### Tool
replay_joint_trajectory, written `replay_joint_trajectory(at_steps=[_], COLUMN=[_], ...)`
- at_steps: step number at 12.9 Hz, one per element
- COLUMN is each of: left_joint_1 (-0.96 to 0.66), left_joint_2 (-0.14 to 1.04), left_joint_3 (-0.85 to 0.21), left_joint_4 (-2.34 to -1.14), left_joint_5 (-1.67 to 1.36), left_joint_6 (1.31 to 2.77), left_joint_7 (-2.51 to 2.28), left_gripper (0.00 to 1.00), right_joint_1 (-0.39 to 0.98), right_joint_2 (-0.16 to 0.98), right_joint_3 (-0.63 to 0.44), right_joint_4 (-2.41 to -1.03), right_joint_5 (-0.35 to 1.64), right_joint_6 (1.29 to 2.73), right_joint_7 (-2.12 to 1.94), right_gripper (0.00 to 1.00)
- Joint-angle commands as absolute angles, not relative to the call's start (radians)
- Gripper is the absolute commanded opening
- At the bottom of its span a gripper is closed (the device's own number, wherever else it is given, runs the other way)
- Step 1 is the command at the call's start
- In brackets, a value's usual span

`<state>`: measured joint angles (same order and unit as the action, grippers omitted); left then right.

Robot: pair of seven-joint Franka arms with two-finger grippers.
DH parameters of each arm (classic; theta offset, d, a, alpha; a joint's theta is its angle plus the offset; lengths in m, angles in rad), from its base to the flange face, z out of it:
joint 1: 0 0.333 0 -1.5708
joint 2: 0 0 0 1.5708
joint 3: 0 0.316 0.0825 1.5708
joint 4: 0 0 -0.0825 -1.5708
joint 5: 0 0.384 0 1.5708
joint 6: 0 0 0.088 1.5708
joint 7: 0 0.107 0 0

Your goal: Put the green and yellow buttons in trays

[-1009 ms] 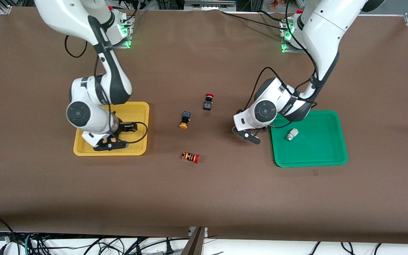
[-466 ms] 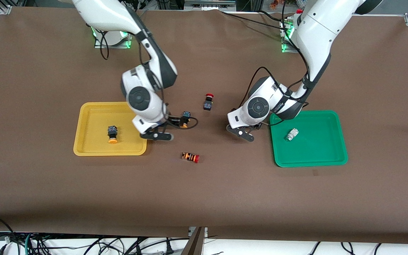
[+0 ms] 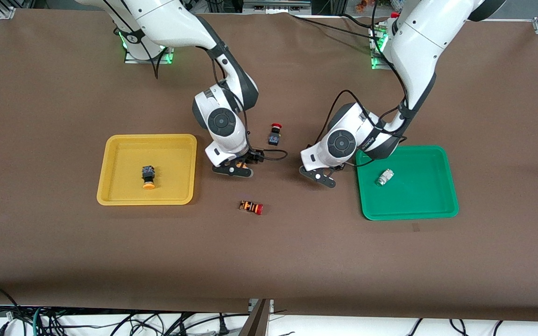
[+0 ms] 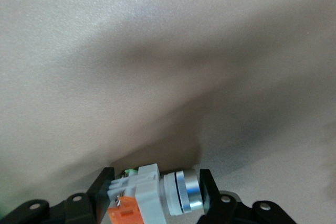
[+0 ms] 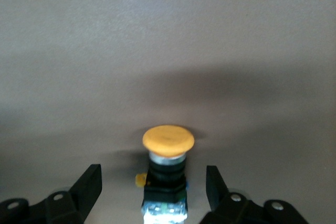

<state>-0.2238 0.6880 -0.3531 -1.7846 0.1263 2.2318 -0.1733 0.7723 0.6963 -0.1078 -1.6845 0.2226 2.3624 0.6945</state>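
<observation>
My right gripper [image 3: 240, 166] is open and low over the middle of the table. Its fingers straddle a black-bodied button with a yellow-orange cap [image 5: 168, 141], apart from it on both sides; my right gripper [image 5: 152, 182] sits over the button's body. My left gripper [image 3: 325, 177] is shut on a whitish-silver button with an orange block [image 4: 181, 191], over bare table beside the green tray [image 3: 451, 205]; in the left wrist view my left gripper [image 4: 155, 187] grips it end to end. A second yellow-capped button [image 3: 148, 177] lies in the yellow tray [image 3: 110, 198]. A silver button [image 3: 384, 177] lies in the green tray.
A black switch with a red cap [image 3: 275, 134] stands between the two grippers, farther from the front camera. An orange-striped switch with a red cap [image 3: 251, 206] lies nearer the front camera than my right gripper.
My right arm left the yellow tray, leaving a yellow-capped button in it, and moved to the yellow-capped button at mid-table. My left gripper shifted slightly toward the middle.
</observation>
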Motion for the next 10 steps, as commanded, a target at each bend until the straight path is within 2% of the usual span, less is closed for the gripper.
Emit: replay_joint_trajectory(at_steps=[1, 2, 3, 6, 7, 10], left_joint_1=[-0.198, -0.175, -0.143, 0.058, 0.102, 0.149], left_joint_2=[0.612, 0.582, 0.565, 0.561, 0.568, 0.615], left_joint_3=[-0.354, -0.353, -0.347, -0.341, -0.341, -0.341], left_joint_4=[-1.754, -1.740, -1.732, -1.715, -1.706, -1.716], left_joint_5=[0.149, 0.150, 0.152, 0.158, 0.202, 0.311], left_joint_6=[2.096, 2.029, 1.984, 1.986, 1.988, 2.034], left_joint_7=[-0.173, -0.169, -0.131, 0.163, 0.248, 0.288], left_gripper=[0.24, 0.24, 0.25, 0.25, 0.25, 0.27], right_joint_1=[0.775, 0.773, 0.773, 0.767, 0.767, 0.765], right_joint_2=[0.712, 0.710, 0.710, 0.700, 0.686, 0.629], right_joint_3=[-0.110, -0.110, -0.110, -0.113, -0.124, -0.222], right_joint_4=[-1.721, -1.718, -1.717, -1.717, -1.713, -1.713], right_joint_5=[0.238, 0.238, 0.236, 0.236, 0.233, 0.227], right_joint_6=[2.434, 2.433, 2.431, 2.425, 2.389, 2.246], right_joint_7=[0.699, 0.701, 0.701, 0.684, 0.674, 0.498], right_gripper=[0.84, 0.80, 0.71, 0.24, 0.14, 0.12])
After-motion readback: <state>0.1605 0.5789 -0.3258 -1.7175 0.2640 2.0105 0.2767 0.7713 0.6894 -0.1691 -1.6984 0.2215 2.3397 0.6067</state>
